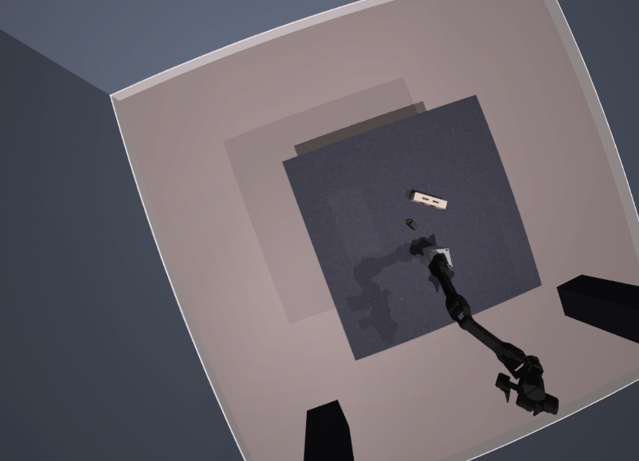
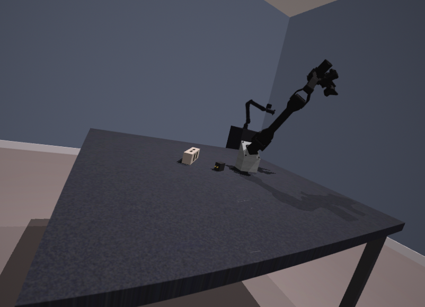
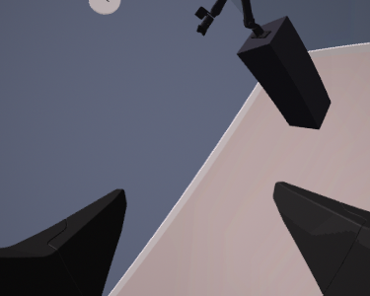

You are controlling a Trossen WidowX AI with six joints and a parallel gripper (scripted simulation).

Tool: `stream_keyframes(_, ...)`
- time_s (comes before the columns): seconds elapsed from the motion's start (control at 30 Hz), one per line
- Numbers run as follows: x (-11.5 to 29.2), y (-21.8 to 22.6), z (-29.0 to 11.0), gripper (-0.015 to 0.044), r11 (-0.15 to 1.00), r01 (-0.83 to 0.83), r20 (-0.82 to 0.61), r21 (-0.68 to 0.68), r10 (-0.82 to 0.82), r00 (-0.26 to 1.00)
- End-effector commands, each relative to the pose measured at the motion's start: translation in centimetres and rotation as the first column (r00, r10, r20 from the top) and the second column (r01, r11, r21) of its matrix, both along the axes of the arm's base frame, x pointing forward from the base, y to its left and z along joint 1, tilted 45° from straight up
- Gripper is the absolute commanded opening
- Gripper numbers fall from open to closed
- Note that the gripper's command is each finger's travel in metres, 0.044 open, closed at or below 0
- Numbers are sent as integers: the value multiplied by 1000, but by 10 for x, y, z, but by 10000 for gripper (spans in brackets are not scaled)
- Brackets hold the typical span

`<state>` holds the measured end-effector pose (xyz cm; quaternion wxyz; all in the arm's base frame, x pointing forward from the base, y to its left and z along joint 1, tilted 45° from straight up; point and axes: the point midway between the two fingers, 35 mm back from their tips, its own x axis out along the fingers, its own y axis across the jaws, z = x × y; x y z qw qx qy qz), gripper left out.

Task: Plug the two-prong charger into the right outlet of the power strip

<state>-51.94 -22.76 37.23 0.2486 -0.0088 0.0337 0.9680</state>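
Jaws spread wide and empty, the gripper (image 2: 326, 77) hangs high above the table (image 2: 137, 228), far from the charger (image 2: 219, 166) lying beside the strip (image 2: 191, 155) below.

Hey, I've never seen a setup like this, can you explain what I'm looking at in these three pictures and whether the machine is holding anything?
It is one black robot arm on a pale base, bolted to a dark table. One picture looks down from above, one from the side, and one from a camera at the wrist. On the table lie a white power strip and a small black charger, apart. The gripper is raised high, away from both. Its fingers stand wide open and hold nothing.
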Motion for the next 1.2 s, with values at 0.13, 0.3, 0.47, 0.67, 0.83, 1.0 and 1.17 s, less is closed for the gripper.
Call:
stream_keyframes(0.13, 9, -27, -8, 440, 996, -84, 41, 37, 83, 996)
stream_keyframes(0.3, 26, -64, -20, 440, 975, -206, 103, 85, 197, 975)
stream_keyframes(0.47, 46, -99, -32, 440, 937, -324, 165, 127, 303, 939)
stream_keyframes(0.67, 74, -138, -48, 440, 871, -462, 242, 169, 418, 876)
stream_keyframes(0.83, 101, -169, -62, 440, 797, -571, 306, 196, 504, 808)
stream_keyframes(1.0, 127, -193, -77, 440, 717, -663, 371, 213, 569, 734)
stream_keyframes(1.17, 142, -203, -99, 440, 654, -727, 441, 211, 600, 667)
